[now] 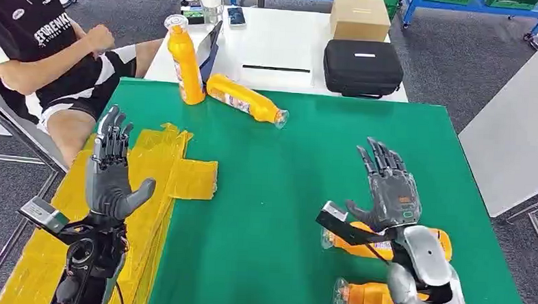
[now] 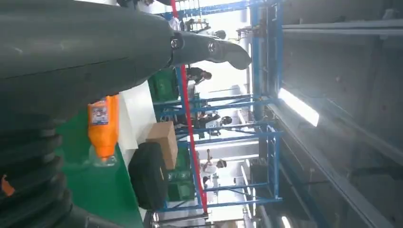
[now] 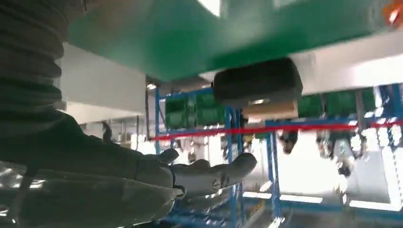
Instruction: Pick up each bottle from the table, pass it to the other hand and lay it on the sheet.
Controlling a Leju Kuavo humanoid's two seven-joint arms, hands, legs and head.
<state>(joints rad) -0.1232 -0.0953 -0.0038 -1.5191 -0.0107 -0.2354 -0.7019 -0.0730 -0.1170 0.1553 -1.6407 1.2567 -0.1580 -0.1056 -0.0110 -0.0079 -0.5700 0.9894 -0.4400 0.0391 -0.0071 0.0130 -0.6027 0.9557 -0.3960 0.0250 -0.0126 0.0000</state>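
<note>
While both hands are raised with fingers spread and nothing held, the right hand (image 1: 390, 188) is poised over two bottles (image 1: 379, 242) at the table's (image 1: 285, 194) near right corner; a grasp is judged next, before handover toward the sheet (image 1: 159, 174) along the left edge.

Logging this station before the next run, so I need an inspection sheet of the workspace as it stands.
Surface: green table, yellow sheet on its left side, bare.
Job's things: upright bottle and lying bottle at the far edge; two lying bottles near the right arm.
Clutter: black case, cardboard box on the white table behind.
Hands: left hand and right hand raised, fingers spread, holding nothing.
Cables: seen along the left arm near its wrist.
Surroundings: seated person at far left; blue racks behind.
</note>
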